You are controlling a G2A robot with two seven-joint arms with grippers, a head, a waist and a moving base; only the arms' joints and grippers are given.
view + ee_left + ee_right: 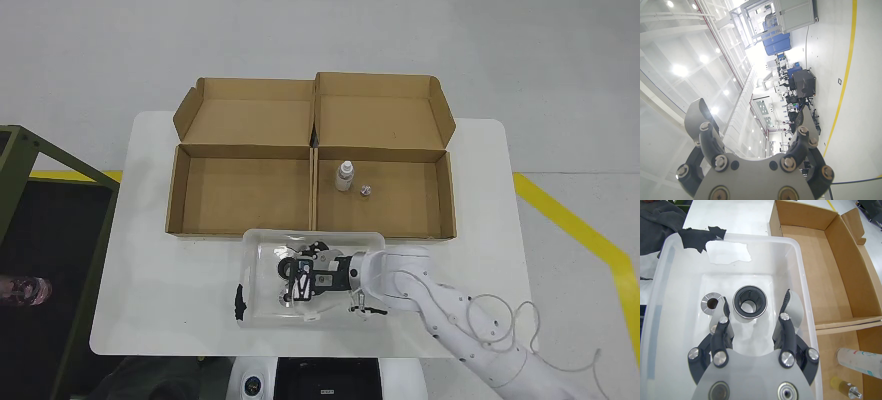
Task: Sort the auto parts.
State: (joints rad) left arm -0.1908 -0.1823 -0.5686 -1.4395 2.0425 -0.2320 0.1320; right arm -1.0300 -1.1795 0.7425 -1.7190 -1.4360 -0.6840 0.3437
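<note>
bin (315, 235) of clear plastic sits on the white tabletop (480, 150), just on the robot's side of two open cardboard boxes set side by side. the left box (240, 195) has a bare floor. the right box (400, 200) holds a white bottle (345, 176) and, just beside it, a small metal piece (366, 189).

the right tool (756, 298) is down inside the bin, its fingers spread wide and gripping nothing. a black bearing (749, 295) stands on end on the bin floor just beyond the fingertips, in line with the gap between them. a silver part (706, 307) with a round hole sits beside the bearing, on the outer side of one finger – whether it touches that finger i cannot tell. torn black tape (698, 240) and a scrap of white paper (728, 252) cling to the bin's far end wall.

the left tool (751, 108) points up toward the hall ceiling, well away from the tabletop – fingers wide apart, nothing between them.
</note>
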